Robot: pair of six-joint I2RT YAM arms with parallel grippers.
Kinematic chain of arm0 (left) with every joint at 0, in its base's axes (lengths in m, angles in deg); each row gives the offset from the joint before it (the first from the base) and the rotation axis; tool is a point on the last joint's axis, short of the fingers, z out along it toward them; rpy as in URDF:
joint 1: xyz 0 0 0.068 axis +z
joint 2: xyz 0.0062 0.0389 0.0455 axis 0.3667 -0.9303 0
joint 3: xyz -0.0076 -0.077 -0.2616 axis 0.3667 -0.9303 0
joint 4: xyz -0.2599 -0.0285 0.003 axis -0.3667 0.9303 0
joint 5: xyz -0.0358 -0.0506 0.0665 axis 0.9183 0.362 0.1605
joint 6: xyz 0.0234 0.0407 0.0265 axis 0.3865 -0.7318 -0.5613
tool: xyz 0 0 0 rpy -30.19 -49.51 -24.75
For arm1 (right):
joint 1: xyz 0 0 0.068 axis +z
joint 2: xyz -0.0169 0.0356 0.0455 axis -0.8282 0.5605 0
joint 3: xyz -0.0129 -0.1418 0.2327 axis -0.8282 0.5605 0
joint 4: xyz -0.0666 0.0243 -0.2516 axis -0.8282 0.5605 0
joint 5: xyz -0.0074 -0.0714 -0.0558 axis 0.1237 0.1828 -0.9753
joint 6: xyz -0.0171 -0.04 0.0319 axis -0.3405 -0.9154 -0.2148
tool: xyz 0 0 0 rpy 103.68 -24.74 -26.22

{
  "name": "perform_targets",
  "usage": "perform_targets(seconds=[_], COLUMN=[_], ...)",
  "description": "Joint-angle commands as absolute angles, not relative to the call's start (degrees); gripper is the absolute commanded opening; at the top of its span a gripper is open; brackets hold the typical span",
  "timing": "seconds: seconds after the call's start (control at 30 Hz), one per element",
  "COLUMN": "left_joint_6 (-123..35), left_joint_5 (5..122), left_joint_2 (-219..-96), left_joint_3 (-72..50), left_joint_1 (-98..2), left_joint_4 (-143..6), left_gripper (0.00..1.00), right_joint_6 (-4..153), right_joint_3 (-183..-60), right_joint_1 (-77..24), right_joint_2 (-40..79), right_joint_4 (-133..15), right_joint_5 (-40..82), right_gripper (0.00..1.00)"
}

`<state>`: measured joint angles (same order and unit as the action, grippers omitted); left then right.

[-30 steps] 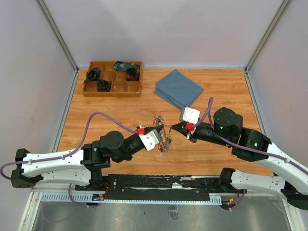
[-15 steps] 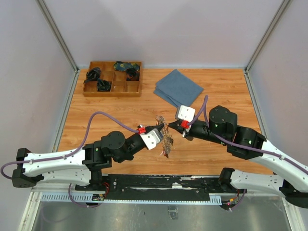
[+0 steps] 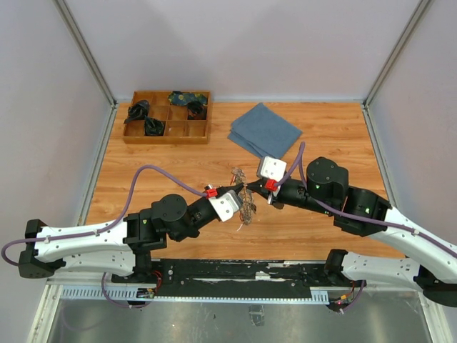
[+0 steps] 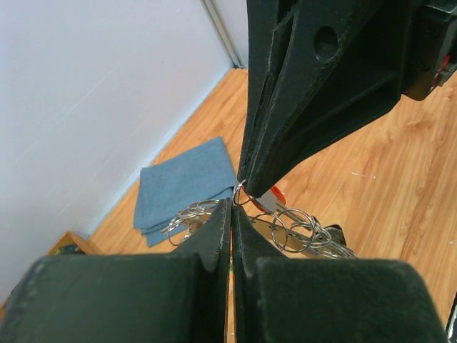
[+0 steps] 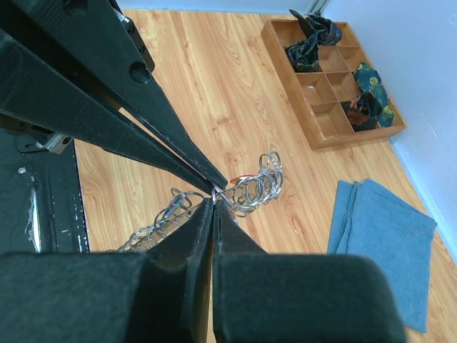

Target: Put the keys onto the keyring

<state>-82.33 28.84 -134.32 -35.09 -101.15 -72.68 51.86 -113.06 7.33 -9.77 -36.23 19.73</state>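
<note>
Top external shows your right gripper (image 3: 257, 191), pinched shut, has slid in tip-to-tip with the left gripper (image 3: 242, 189) clamping the keyring (image 3: 247, 206), so threading looks close.

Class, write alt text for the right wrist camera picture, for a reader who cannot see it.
Two shut grippers meet tip to tip: the right gripper from the bottom, the left gripper from the upper left, with the keyring bunched in silver loops there, over the wooden table. A compartment tray and a blue cloth lie at the right.
</note>
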Motion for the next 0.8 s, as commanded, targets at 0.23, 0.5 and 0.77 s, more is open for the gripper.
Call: perform_targets(seconds=[0.23, 0.5, 0.77], left_joint_6=[-82.29, -82.22, -82.29], left_joint_5=[28.9, 29.26, 29.41], left_joint_2=[-133.9, -133.97, -133.86], left_joint_3=[-32.45, -32.43, -32.4], left_joint_1=[-101.67, -101.67, -101.65], left_joint_4=[-77.31, -77.56, -77.82], left_gripper=[0.01, 0.0, 0.01], right_joint_6=[54.3, 54.77, 55.53], right_joint_3=[-112.51, -112.52, -112.02], right_joint_1=[8.07, 8.07, 8.08], right_joint_2=[-11.0, -10.67, -10.23], right_joint_4=[-38.23, -37.34, -36.54], right_joint_5=[13.86, 11.99, 10.62], right_gripper=[0.0, 0.0, 0.0])
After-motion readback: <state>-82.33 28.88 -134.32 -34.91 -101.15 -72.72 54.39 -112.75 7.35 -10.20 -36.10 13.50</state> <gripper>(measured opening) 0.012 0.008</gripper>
